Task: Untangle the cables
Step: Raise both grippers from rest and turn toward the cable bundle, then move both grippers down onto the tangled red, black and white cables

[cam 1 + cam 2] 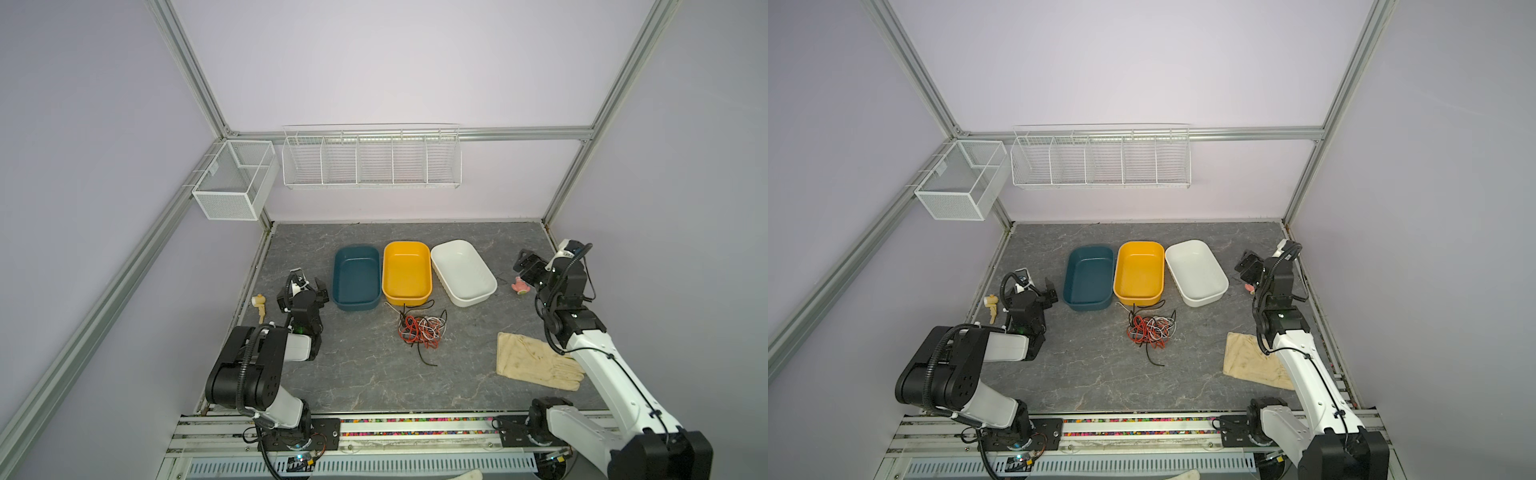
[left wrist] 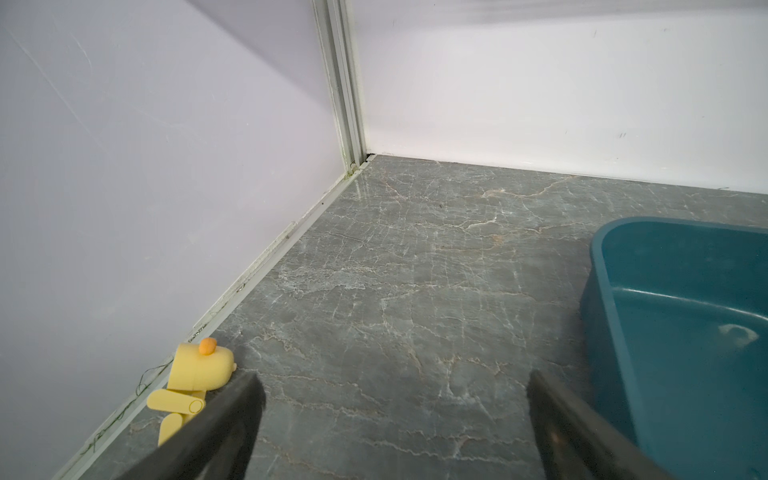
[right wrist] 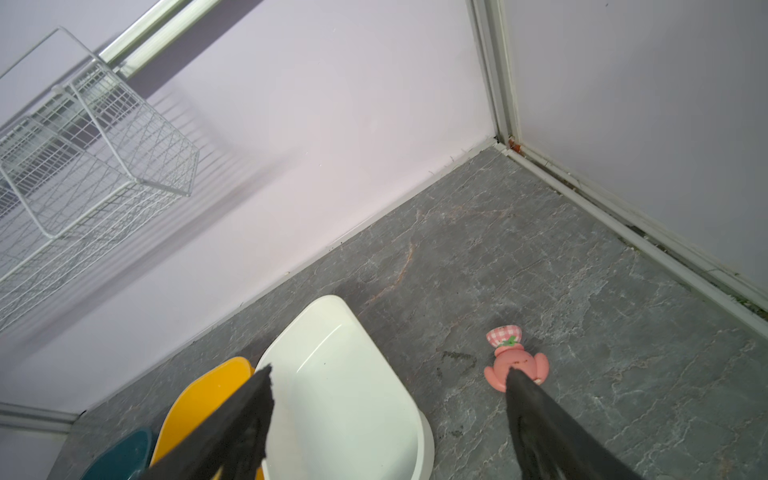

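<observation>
cables (image 1: 420, 328): 1 tangle, 3 colours (red-orange, wht, blk), on tabletop (image 1: 365, 378) just in front of yellow tub (image 1: 406, 270) | tubs: 3, w/ teal tub (image 1: 356, 278), white tub (image 1: 463, 272) | toys: 2 | glove (image 1: 536, 361): 1 | L gripper (image 2: 395, 386): spread wide, empty | R gripper (image 3: 388, 378): spread wide, empty, near pink toy (image 3: 517, 361)

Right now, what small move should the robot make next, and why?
Probably swing the left gripper over to the cables: it and the right gripper are open, empty, and away from the tangle lying before the yellow tub.
</observation>
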